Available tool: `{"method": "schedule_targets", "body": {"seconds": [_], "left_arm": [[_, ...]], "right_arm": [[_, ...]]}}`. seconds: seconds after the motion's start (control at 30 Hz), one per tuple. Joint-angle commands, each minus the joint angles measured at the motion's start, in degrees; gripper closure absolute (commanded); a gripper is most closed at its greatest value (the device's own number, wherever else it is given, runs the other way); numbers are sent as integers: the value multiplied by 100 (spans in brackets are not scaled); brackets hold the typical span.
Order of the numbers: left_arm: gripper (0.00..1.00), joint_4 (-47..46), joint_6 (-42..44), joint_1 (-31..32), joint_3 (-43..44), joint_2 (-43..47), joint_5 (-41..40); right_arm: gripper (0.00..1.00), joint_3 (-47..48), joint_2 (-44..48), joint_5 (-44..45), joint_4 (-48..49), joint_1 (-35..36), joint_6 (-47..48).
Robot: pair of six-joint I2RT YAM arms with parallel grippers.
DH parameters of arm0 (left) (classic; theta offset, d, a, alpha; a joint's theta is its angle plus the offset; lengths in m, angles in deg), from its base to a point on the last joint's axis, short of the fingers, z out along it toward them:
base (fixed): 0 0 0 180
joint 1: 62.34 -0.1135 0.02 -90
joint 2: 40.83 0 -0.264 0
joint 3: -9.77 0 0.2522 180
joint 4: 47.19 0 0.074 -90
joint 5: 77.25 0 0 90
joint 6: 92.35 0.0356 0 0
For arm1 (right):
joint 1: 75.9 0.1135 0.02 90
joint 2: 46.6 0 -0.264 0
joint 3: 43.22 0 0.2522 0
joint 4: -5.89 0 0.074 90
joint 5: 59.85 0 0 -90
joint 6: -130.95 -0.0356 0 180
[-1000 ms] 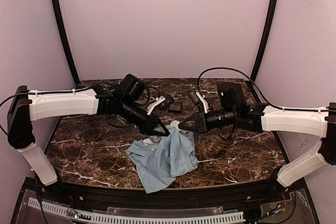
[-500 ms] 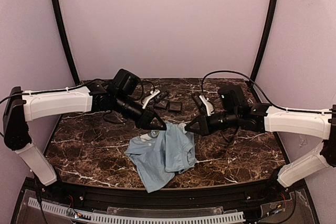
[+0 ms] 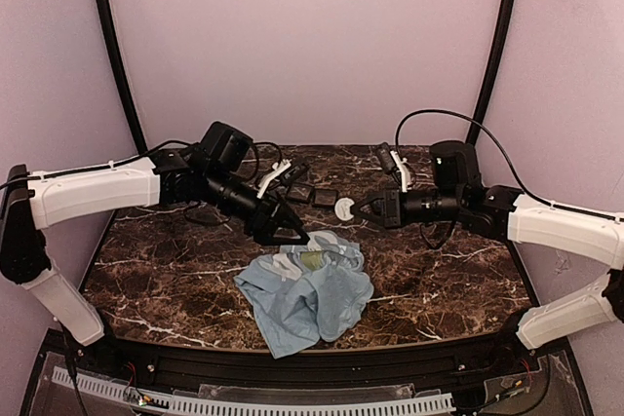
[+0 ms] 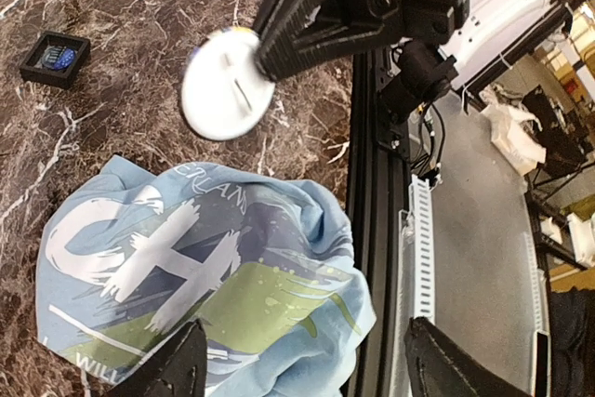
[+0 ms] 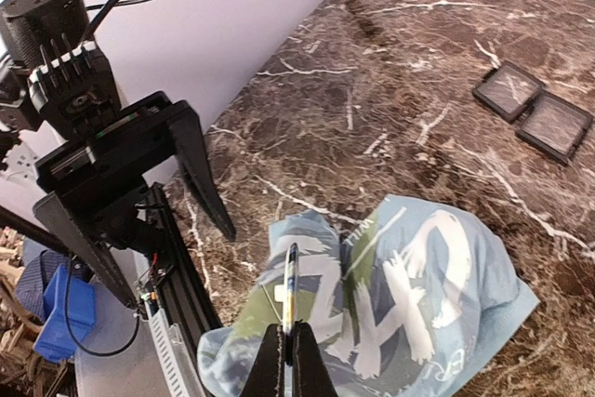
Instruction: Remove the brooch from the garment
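Small round brooch (image 4: 228,84), white back showing, is already off the light blue printed shirt (image 3: 310,289). It's pinched in the closed right gripper (image 3: 363,209), in the air over the dark marble table (image 3: 156,280). Empty left gripper (image 3: 290,235) hangs wide over the shirt. What's left, probably: set the brooch down.

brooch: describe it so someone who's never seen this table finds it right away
On the marble table lies a crumpled light blue shirt. Just past its far edge the right hand holds the brooch clear of the cloth. It is a small round disc showing a white back, unlike the square black trays beside it.
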Motion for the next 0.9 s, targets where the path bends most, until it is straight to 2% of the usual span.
{"method": "schedule_targets", "body": {"seconds": [0.0, 0.1, 0.17, 0.2, 0.3, 0.37, 0.5, 0.87], "left_arm": [[20, -439, -313, -92, -100, 349, 312], [20, -664, -545, -150, -166, 367, 565], [27, -721, -611, -158, -166, 323, 739], [35, -756, -660, -157, -160, 276, 876], [52, -879, -773, -159, -181, 212, 1172], [59, -964, -838, -165, -203, 203, 1237], [66, -963, -837, -162, -202, 174, 1248], [79, -887, -802, -165, -172, 79, 1267]], "right_arm": [[100, 83, -92, -1071, 765, 22, -88], [100, 188, -188, -1383, 811, 154, -23], [100, 277, -286, -1526, 796, 233, 31], [100, 320, -331, -1594, 783, 270, 52], [100, 440, -497, -1790, 776, 368, 121], [100, 504, -589, -1899, 777, 423, 140], [100, 601, -735, -2022, 760, 475, 179], [100, 614, -724, -2006, 776, 490, 227]]}}
